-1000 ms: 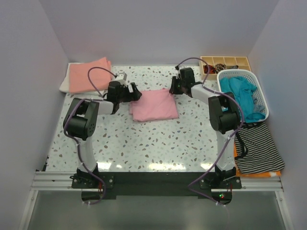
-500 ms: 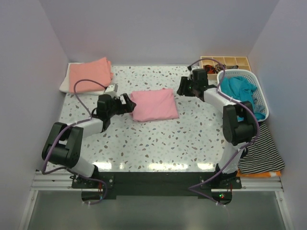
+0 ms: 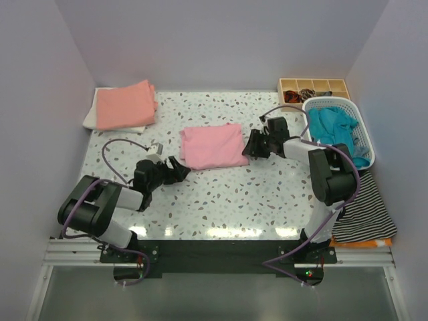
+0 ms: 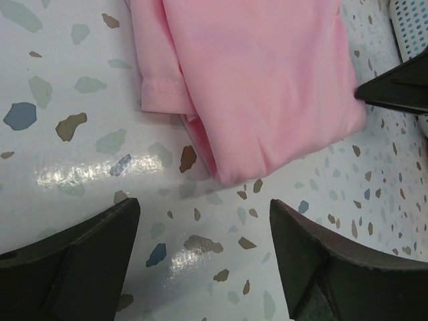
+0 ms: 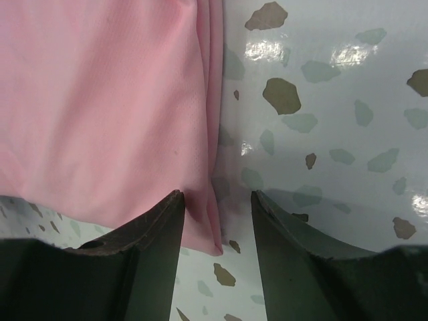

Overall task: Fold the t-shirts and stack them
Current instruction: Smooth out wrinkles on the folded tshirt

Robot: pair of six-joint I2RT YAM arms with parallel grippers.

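one pink tee [image 3: 211, 146], folded flat, layered edges perhaps slightly uneven

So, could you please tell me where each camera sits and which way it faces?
Top external: above and behind both arms, looking down on the table; both show.
Left wrist: on the left arm, facing the pink t-shirt; open left hand shows.
Right wrist: on the right arm, facing that t-shirt's edge; right hand straddles it.
All share the pink t-shirt.
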